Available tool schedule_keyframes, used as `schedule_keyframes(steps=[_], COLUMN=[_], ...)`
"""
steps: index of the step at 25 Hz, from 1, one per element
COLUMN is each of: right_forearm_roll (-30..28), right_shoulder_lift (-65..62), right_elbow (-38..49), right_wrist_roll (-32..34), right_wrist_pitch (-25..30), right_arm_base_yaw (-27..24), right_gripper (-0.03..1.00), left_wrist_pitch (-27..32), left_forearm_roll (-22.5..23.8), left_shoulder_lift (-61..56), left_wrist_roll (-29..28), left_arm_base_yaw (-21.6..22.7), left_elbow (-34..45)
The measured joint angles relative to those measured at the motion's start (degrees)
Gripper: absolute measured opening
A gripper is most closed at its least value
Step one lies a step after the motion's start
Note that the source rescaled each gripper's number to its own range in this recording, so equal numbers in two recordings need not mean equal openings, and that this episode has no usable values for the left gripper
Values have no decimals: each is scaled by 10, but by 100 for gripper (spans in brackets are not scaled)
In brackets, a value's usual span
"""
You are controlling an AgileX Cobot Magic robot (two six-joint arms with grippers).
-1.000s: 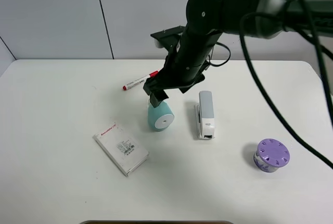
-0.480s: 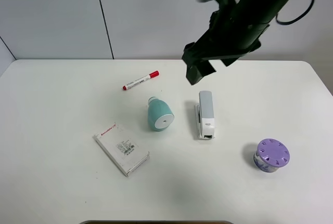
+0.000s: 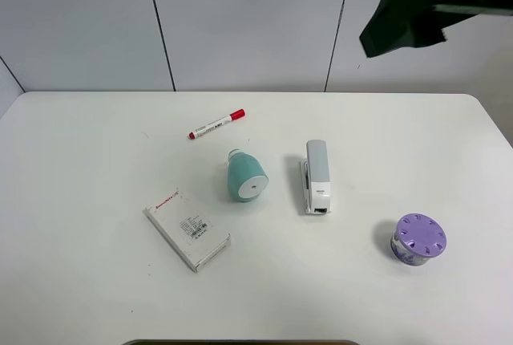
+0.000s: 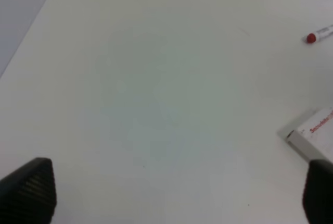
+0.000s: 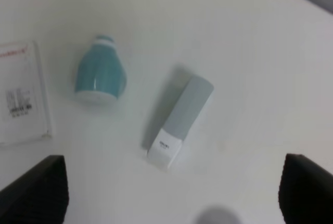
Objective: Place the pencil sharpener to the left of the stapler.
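Note:
The teal pencil sharpener (image 3: 246, 178) lies on its side on the white table (image 3: 96, 281), white round face toward the front, small white cap toward the back. Just to its right the slim grey and white stapler (image 3: 317, 176) lies lengthwise. Both show from above in the right wrist view, sharpener (image 5: 99, 78) and stapler (image 5: 179, 122). My right gripper (image 5: 171, 193) hangs high over them, open and holding nothing; its arm (image 3: 405, 8) is a dark blur at the top right. My left gripper (image 4: 171, 195) is open above bare table, far from both.
A red-capped marker (image 3: 216, 124) lies behind the sharpener. A white flat box with red print (image 3: 187, 229) sits front left of it, its corner (image 4: 312, 138) well away from my left gripper. A purple round container with a dotted lid (image 3: 419, 239) stands at the front right.
My right arm has risen from the sharpener's cap and swung up and to the right, out over the table's back right. The sharpener and stapler have stayed put.

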Motion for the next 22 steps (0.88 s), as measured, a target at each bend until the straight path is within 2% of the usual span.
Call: schedule_keyframes(steps=[6, 8, 11, 17, 22], right_forearm_roll=[-3, -5, -4, -7, -9], right_shoulder_lift=[-79, -126, -184, -323, -452], right_elbow=[2, 32, 100, 272, 405], right_wrist_roll=[1, 1, 1, 1, 1], right_wrist_pitch=[0, -1, 1, 1, -29], right_arm_base_yaw=[0, -7, -49, -197, -256], right_gripper=[50, 50, 50, 50, 50], left_wrist_pitch=[0, 0, 0, 0, 0], left_forearm_roll=[0, 0, 0, 0, 0], left_shoulder_lift=[0, 0, 0, 0, 0], left_wrist_roll=[0, 0, 0, 0, 0], left_arm_base_yaw=[0, 0, 0, 0, 0], left_elbow=[0, 0, 0, 0, 0])
